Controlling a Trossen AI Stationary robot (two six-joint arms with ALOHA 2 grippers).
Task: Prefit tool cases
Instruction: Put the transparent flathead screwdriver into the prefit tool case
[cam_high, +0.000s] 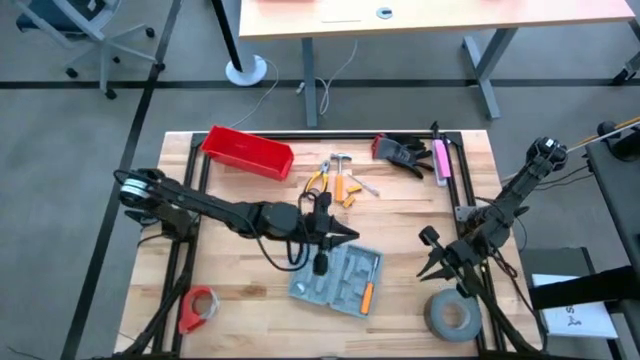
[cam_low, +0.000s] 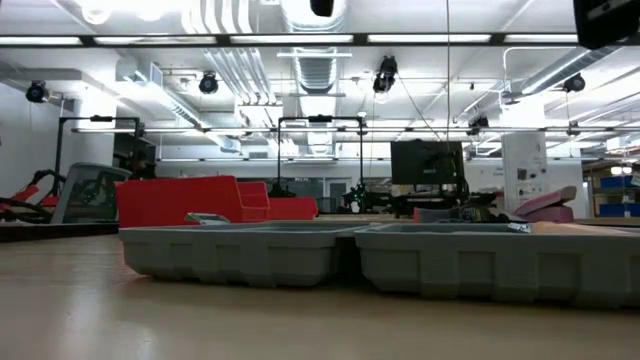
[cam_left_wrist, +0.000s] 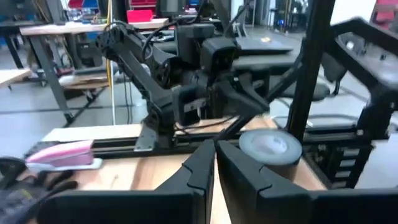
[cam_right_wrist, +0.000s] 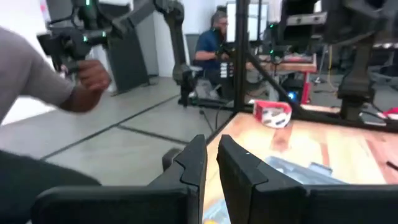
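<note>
The grey tool case (cam_high: 340, 280) lies open and flat on the wooden table, both halves (cam_low: 380, 255) resting on their backs, with an orange-handled tool (cam_high: 368, 295) in one recess. My left gripper (cam_high: 352, 237) hovers level above the case's far edge, pointing toward the table's right. Its fingers (cam_left_wrist: 214, 165) are shut with nothing between them. My right gripper (cam_high: 432, 264) hangs at the right, above the table beside the case, also shut (cam_right_wrist: 211, 158) and holding nothing.
A red bin (cam_high: 247, 152) stands at the far left, with loose hand tools (cam_high: 340, 182) beside it. Black gloves (cam_high: 400, 152) and a pink stapler (cam_high: 440, 160) lie at the far right. A grey tape roll (cam_high: 452, 316) sits near right, a red tape dispenser (cam_high: 197, 308) near left. A person's arm (cam_right_wrist: 56, 81) shows beyond the table.
</note>
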